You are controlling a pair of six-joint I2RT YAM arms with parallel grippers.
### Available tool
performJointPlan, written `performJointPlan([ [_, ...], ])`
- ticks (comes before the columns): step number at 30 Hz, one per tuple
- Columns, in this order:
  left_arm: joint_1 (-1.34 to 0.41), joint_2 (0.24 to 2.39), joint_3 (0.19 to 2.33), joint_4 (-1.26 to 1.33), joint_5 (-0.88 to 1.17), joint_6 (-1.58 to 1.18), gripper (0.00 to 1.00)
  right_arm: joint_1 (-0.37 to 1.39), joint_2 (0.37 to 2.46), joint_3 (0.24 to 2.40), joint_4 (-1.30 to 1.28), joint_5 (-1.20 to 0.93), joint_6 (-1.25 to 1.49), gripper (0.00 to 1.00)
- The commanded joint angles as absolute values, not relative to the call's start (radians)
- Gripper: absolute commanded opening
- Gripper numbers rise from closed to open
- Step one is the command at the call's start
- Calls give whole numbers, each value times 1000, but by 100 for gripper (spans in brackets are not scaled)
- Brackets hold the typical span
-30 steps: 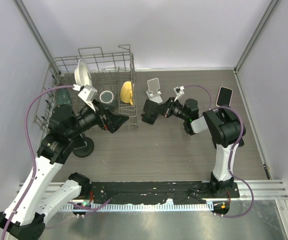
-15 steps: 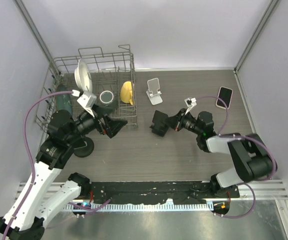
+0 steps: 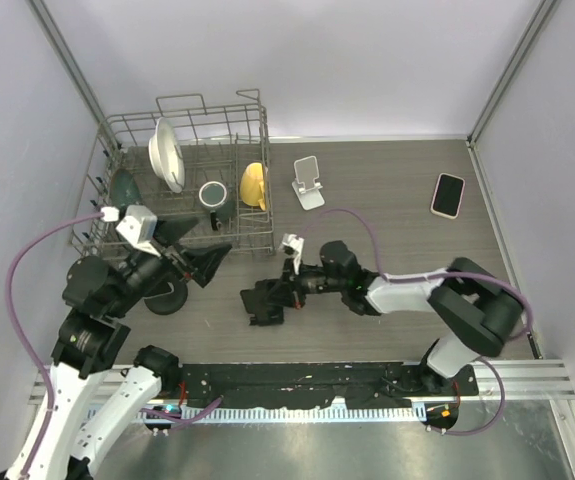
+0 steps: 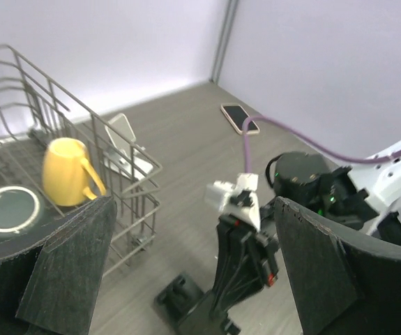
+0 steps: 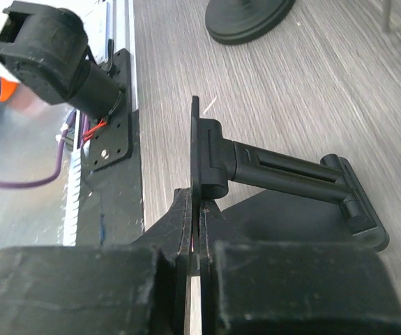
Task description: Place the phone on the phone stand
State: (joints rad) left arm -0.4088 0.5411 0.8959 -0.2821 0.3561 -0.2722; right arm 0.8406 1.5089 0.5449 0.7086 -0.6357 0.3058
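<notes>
Overhead, a grey wood-grain table (image 3: 387,260) is filling the view, with a wire dish rack (image 3: 237,130) standing at its far left and carrying a white plate, a dark cup and a yellow mug (image 3: 254,185). The right arm is stretching low across the table toward the left, and the main risk is probably sitting here. It is holding a black phone stand (image 5: 284,178) by one thin edge only, so the stand could be twisting in the grip or tipping onto its side when it is let go. The long, low reach could also be nudging the round black base (image 3: 167,295) that is resting nearby. The right gripper (image 5: 194,209) is clenched tight, with the stand's flat plate pinched between its jaws and the stand's arm and foot sticking out sideways. Whether the foot is touching the table cannot be told. The left gripper (image 3: 199,248) is hanging fully released just beside the rack, grasping nothing. A small white phone stand (image 3: 309,182) is sitting just right of the rack. The phone (image 3: 448,194), the smallest thing here, is lying flat near the table's far right edge, well apart from both stands and both grippers, and no gripper is touching it.
</notes>
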Motion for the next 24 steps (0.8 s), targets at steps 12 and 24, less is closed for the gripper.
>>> performJointPlan([
  [12,-371,437,890,-224,302,-239,100,951,1933,1040,907,-643,279,1],
  [24,-373,434,887,-219,318,-244,100,959,2042,1140,957,-657,324,1],
])
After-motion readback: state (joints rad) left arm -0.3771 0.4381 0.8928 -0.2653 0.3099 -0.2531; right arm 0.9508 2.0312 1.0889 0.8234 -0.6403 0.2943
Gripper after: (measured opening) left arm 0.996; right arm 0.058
